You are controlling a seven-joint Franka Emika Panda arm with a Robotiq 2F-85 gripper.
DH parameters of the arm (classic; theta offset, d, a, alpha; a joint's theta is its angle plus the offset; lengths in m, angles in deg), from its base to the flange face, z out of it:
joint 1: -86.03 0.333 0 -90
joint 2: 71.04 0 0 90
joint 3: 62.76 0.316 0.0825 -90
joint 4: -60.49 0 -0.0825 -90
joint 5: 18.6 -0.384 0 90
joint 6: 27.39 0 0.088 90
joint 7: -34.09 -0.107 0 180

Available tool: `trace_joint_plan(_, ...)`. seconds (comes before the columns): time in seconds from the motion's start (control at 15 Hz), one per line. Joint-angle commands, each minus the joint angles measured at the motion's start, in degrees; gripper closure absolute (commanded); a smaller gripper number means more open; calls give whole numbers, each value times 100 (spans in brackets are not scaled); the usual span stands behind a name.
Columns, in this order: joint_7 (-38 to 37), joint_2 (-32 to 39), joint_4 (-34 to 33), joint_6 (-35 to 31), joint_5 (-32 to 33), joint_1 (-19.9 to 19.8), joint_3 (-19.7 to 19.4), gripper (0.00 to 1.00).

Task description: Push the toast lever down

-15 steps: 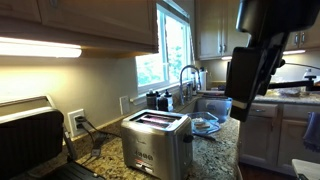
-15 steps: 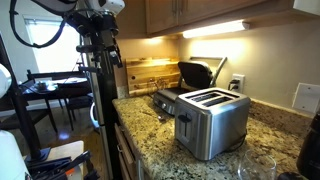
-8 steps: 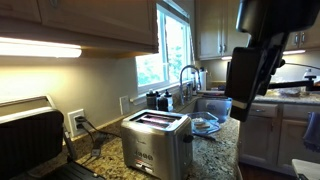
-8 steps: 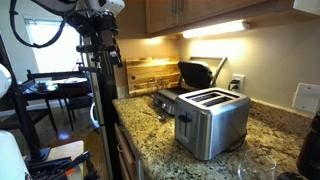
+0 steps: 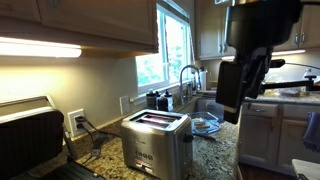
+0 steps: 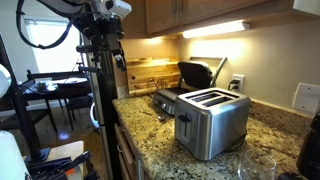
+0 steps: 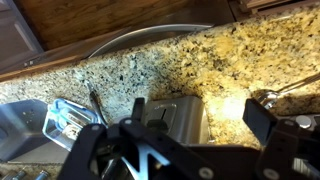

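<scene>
Granite countertop (image 6: 150,118) carries a stainless two-slot toaster (image 6: 210,122), which stands crosswise toward the back wall, set back from the counter's front edge, with its slots facing up and nothing showing in them. In an exterior view the same toaster (image 5: 156,142) sits forward of the wall outlet (image 5: 77,121), with a dark grill press (image 5: 25,135) toward the counter's back corner beside it and a sink faucet (image 5: 187,76) farther along under the window (image 5: 172,50). The toast lever on the toaster's end face can be made out in an exterior view, near the top of its slot, so I can tell that it is up. The robot arm (image 5: 250,55) hangs high above the counter's outer edge, well apart from the toaster; in an exterior view the arm (image 6: 100,50) rises beyond the counter's far corner, in front of the stacked wooden boards (image 6: 150,75) that lean against the wall. From the wrist view the gripper (image 7: 178,135) looks straight down at the toaster (image 7: 178,118) and holds nothing, its dark fingers (image 7: 262,122) spread wide to either side of the toaster's outline, with speckled stone between them and no contact. A metal sink basin (image 7: 35,125) shows at the frame's lower corner.
</scene>
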Motion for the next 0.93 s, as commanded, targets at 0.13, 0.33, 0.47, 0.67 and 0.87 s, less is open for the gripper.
trace_joint_plan(0.13, 191, 670, -11, -606, 617, -75, -558, 0)
trace_joint_plan(0.33, 653, 973, 18, -1046, 894, -80, -1012, 0)
trace_joint_plan(0.47, 1151, 1161, 12, -1277, 764, -54, -1412, 0)
trace_joint_plan(0.67, 1866, 1396, 5, -1548, 452, -54, -1940, 0)
trace_joint_plan(0.87, 2452, 1649, -32, -1628, 276, -65, -2296, 0)
